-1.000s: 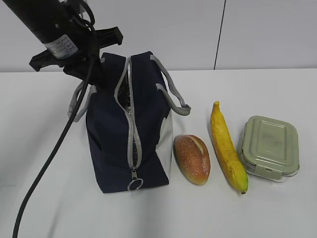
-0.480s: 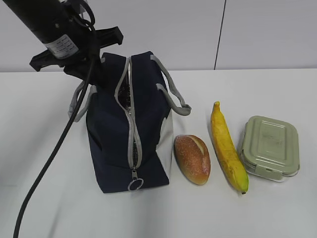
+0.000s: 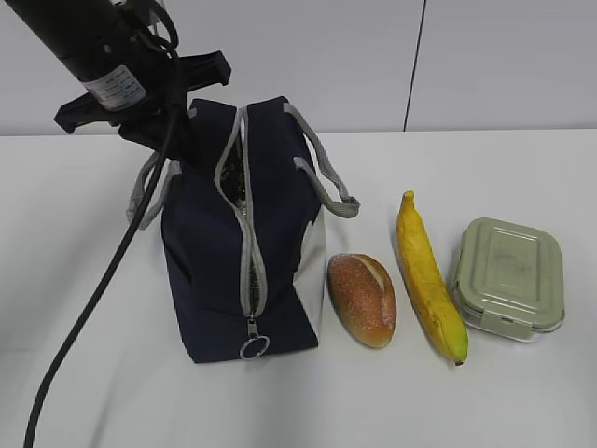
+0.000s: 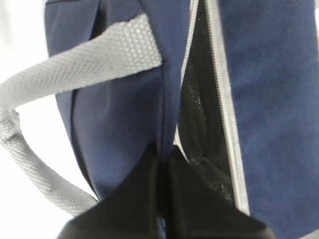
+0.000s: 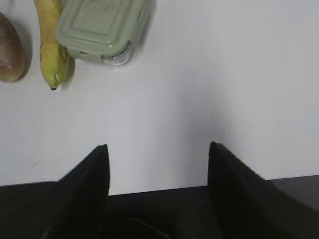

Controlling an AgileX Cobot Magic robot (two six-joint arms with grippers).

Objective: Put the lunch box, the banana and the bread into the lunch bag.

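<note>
The navy lunch bag (image 3: 210, 271) stands left of centre, its grey zipper partly open at the top, ring pull at the near end. My left gripper (image 3: 182, 140) is at the bag's far left top edge; in the left wrist view the gripper (image 4: 164, 159) is shut on the bag's fabric edge beside the opening. The bread (image 3: 362, 299) lies right of the bag, then the banana (image 3: 427, 275), then the sage-lidded lunch box (image 3: 508, 275). My right gripper (image 5: 157, 149) is open and empty over bare table, below the lunch box (image 5: 102, 27), banana (image 5: 52, 50) and bread (image 5: 9, 50).
The white table (image 3: 448, 401) carries everything. A black cable (image 3: 93, 299) hangs from the left arm down past the bag's left side. A grey handle (image 3: 326, 182) droops toward the bread. A pale wall stands behind.
The bag's left side has not moved, nor has the left gripper. The bread, banana and lunch box have not moved.
</note>
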